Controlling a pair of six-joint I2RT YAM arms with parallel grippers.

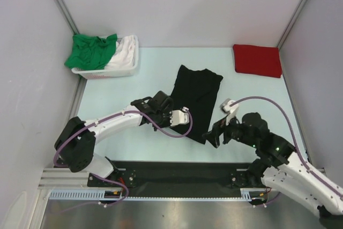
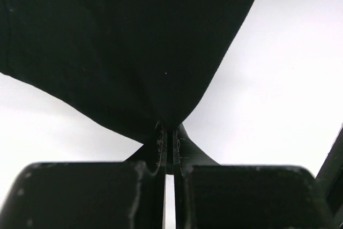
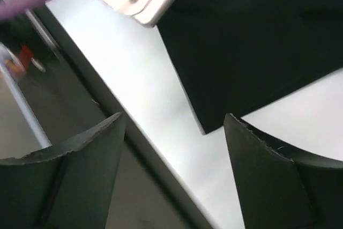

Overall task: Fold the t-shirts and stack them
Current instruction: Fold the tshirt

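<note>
Left gripper (image 2: 167, 128) pinched shut on the black shirt's (image 1: 197, 95) 7 o'clock edge. Right gripper (image 3: 174, 119), jaws wide and empty, should take the 5 o'clock corner equally deep.

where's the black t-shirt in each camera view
top external: black t-shirt lies mid-table, between the two arms.
left wrist: black t-shirt fills the top, its edge pinched in the shut left gripper.
right wrist: black t-shirt is upper right, one corner pointing down between the fingers of the open right gripper.
shared landmark: the pale table showing around the cloth in all three.
</note>
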